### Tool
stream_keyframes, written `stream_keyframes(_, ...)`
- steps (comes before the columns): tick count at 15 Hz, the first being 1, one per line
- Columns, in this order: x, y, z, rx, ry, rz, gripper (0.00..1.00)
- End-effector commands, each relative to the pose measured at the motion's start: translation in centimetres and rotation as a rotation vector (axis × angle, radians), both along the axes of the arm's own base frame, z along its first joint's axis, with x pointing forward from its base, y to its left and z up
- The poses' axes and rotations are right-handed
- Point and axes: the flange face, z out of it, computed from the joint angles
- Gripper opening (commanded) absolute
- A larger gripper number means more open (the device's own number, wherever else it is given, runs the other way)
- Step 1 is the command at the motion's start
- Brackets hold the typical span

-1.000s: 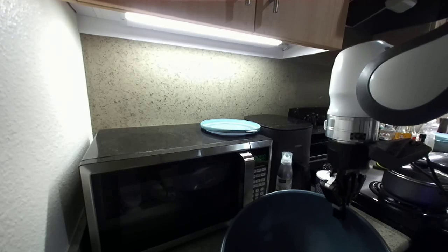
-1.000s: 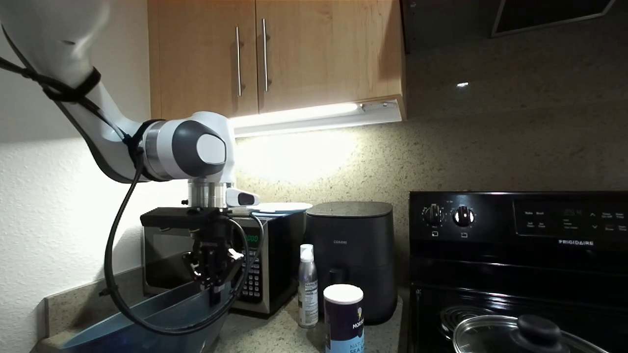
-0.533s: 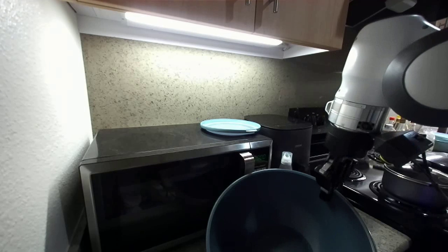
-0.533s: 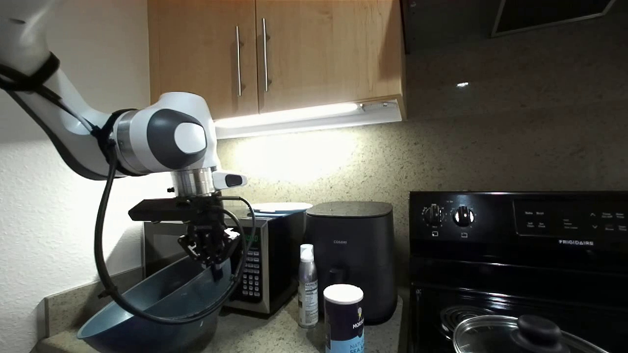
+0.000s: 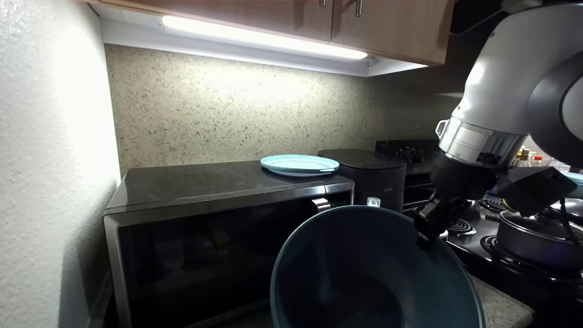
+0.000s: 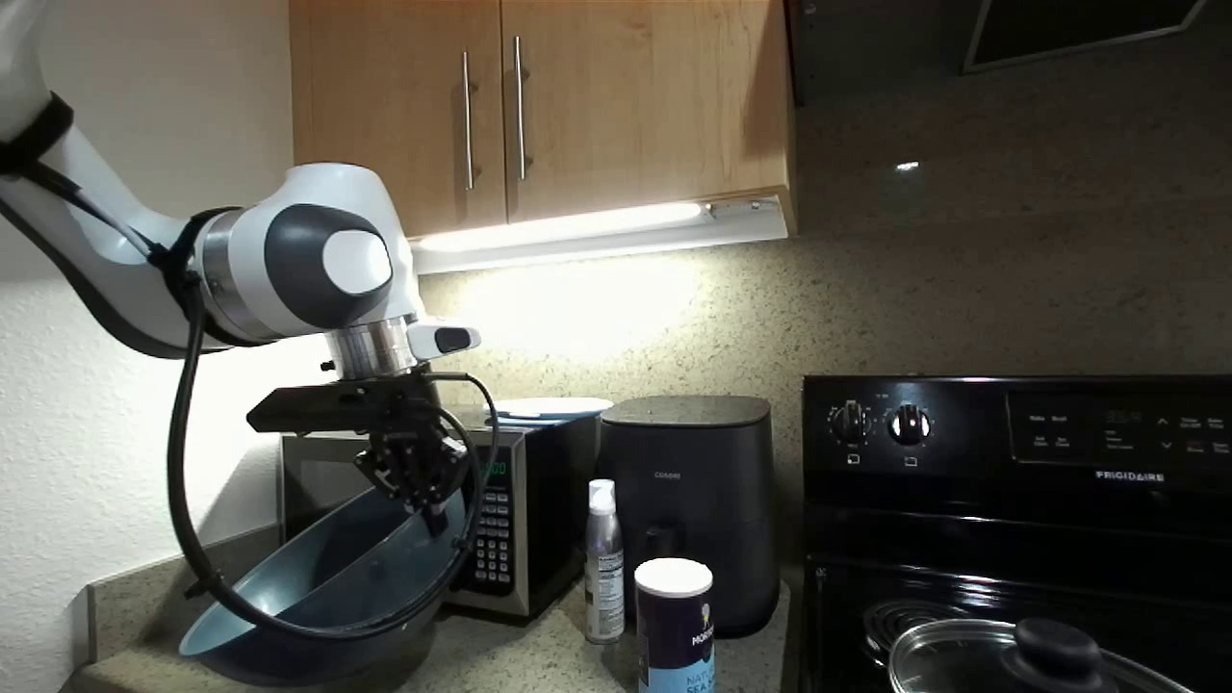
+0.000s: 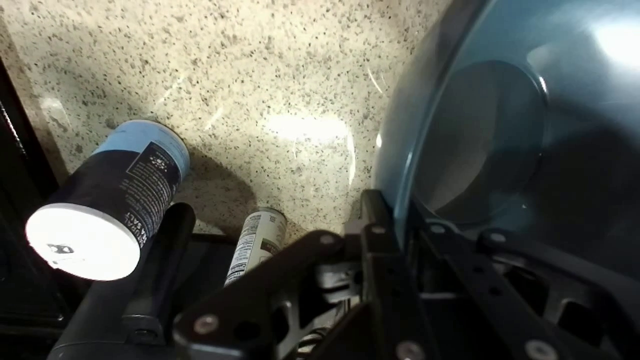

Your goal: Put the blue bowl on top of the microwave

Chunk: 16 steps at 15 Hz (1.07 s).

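The blue bowl [image 5: 355, 273] is held tilted in front of the microwave [image 5: 218, 255], its open side facing the camera in an exterior view. In an exterior view the bowl [image 6: 375, 573] hangs above the counter, its free rim lower. My gripper [image 5: 426, 241] is shut on the bowl's rim; it also shows in an exterior view [image 6: 435, 520]. In the wrist view the gripper [image 7: 397, 210] has one finger outside the bowl wall [image 7: 575, 125] and one inside. The microwave [image 6: 563, 500] is partly hidden by the bowl and arm. Its top stands higher than the bowl's rim.
A pale-blue plate [image 5: 299, 164] lies on the microwave's right end. A black air fryer [image 6: 688, 500], a spray can [image 6: 604, 568] and a salt canister [image 6: 676, 626] stand to the right. Upper cabinets [image 5: 387, 32] hang above the microwave. A wall [image 5: 50, 159] borders its left side.
My gripper has lifted the bowl upward, with most of the rise in the first half second. The wrist and bowl are more tilted. The microwave and plate have not moved.
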Motion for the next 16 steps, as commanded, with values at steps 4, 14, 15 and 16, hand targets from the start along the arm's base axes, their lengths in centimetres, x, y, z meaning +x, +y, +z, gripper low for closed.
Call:
stream_keyframes(4, -0.6, 0.9, 4.8, 0.034, -0.148, 0.045, 0.08)
stream_keyframes(14, -4.1, 1.9, 12.9, 0.082, -0.389, 0.068, 0.07)
stream_keyframes(15, -4.2, 1.8, 13.6, 0.098, -0.418, 0.063, 0.07)
stream_keyframes(16, -4.2, 1.6, 13.8, 0.105, -0.429, 0.059, 0.07)
